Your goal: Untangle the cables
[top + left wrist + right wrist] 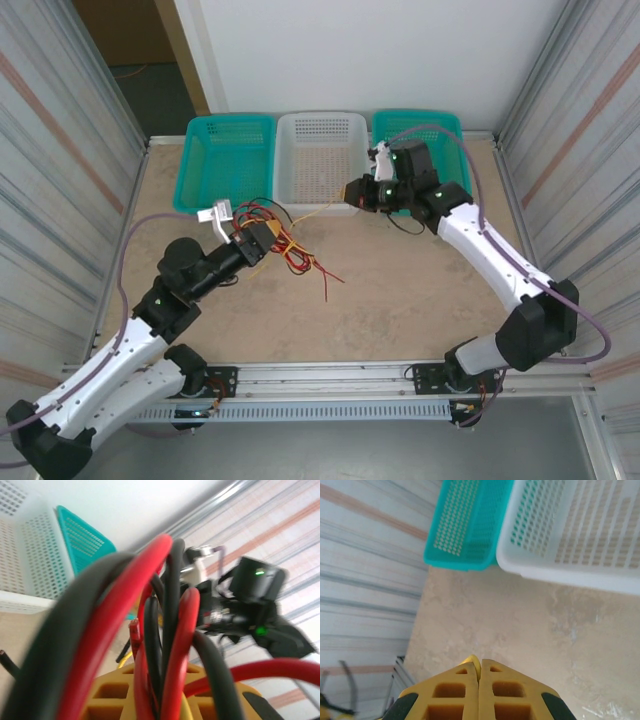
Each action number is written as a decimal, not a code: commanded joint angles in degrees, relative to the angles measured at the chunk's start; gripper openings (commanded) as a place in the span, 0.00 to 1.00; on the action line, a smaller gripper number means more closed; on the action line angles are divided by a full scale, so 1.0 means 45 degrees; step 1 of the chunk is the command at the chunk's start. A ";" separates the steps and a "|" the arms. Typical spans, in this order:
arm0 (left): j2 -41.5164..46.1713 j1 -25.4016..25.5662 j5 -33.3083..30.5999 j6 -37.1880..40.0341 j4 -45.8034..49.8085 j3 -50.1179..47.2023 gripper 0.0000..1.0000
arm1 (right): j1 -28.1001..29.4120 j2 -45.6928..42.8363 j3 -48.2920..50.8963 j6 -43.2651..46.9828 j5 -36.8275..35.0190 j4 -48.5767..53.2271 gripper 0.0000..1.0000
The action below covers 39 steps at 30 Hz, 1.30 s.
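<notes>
Left of the table's middle, a little in front of the left teal basket at the far edge, the left gripper has its jaws clamped on the cables. It's a messy knot of red and black strands, and a few loose ends trail toward the near edge. In the left wrist view the strands are crammed between the yellow fingers, crossing over each other.

Over by the white basket, the right gripper has its jaws pressed fully together. A pale yellow wire runs from the knot straight up to its tips, so it looks like that's what it's pinching.

Risk-wise, that yellow wire looks pretty straight already. If the right arm pulls it further while it's looped through the red and black ones, the knot probably cinches tighter instead of opening. The thin wire could also just slip out of the pinch. Or the whole bundle could get dragged out of the left grip, since the jaws are holding a fat, uneven clump. A loose end could also snag on the white basket's rim if the pull goes that way.
</notes>
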<state>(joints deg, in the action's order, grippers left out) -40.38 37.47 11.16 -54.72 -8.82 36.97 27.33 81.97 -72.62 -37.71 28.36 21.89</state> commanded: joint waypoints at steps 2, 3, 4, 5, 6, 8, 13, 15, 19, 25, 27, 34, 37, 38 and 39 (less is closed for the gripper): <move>-0.0329 -0.0060 0.0834 -0.0672 -0.1765 0.1143 0.00 | 0.0476 -0.0436 0.2466 -0.1758 0.0146 -0.3223 0.00; -0.0518 -0.0119 0.0647 -0.0691 -0.2195 0.1253 0.00 | 0.0704 -0.0591 0.3206 -0.2120 0.0172 -0.3845 0.00; -0.0713 -0.0169 0.0450 -0.0725 -0.2569 0.1344 0.00 | 0.0933 -0.0674 0.3713 -0.2351 0.0182 -0.4187 0.00; -0.0930 -0.0250 0.0179 -0.0704 -0.2936 0.1453 0.00 | 0.1244 -0.0794 0.4226 -0.2526 0.0108 -0.4412 0.00; -0.1132 -0.0315 -0.0206 -0.0613 -0.3226 0.1543 0.00 | 0.1611 -0.0963 0.4618 -0.2575 -0.0006 -0.4472 0.00; -0.1379 -0.0381 -0.1400 -0.0236 -0.3366 0.1759 0.00 | 0.2280 -0.1487 0.5267 -0.2658 -0.0354 -0.4452 0.00; -0.1788 -0.0682 -0.4324 0.0925 -0.4404 0.1461 0.00 | 0.3177 -0.3539 0.6217 -0.2726 -0.0828 -0.3473 0.00; -0.1896 -0.1181 -0.4868 0.0929 -0.4822 0.1105 0.00 | 0.3232 -0.4631 0.6330 -0.2595 -0.0817 -0.2690 0.00; -0.1742 -0.2212 -0.5896 0.0851 -0.2850 0.0943 0.00 | 0.2696 -0.7199 0.5914 -0.1815 -0.1067 -0.0418 0.00; -0.0954 -0.2799 -0.7152 0.0594 -0.1281 -0.0463 0.00 | 0.0006 -0.8625 0.4383 -0.1132 -0.0104 0.1589 0.00; -0.0657 -0.2968 -0.7273 0.0421 -0.0696 -0.0774 0.00 | -0.0855 -0.8579 0.3826 -0.0990 0.0204 0.1688 0.00; 0.0488 -0.3364 -0.7200 -0.0364 0.1581 -0.1991 0.00 | -0.3976 -0.7577 0.1614 -0.0771 0.0529 0.1970 0.00; 0.1310 -0.3414 -0.7308 -0.0729 0.2346 -0.2652 0.00 | -0.5817 -0.7128 0.1137 -0.0993 0.0738 0.2066 0.00; 0.1562 -0.3461 -0.7262 -0.0843 0.2548 -0.2822 0.00 | -0.6387 -0.7042 0.1073 -0.1128 0.0826 0.2084 0.00; 0.1848 -0.3507 -0.7152 -0.0966 0.2792 -0.2995 0.00 | -0.7057 -0.6943 0.1031 -0.1332 0.0904 0.2106 0.00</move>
<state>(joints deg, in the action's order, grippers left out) -34.79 22.39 -16.97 -57.30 -2.28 25.50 0.25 50.35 -66.04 -42.96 32.32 30.79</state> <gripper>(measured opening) 0.190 0.061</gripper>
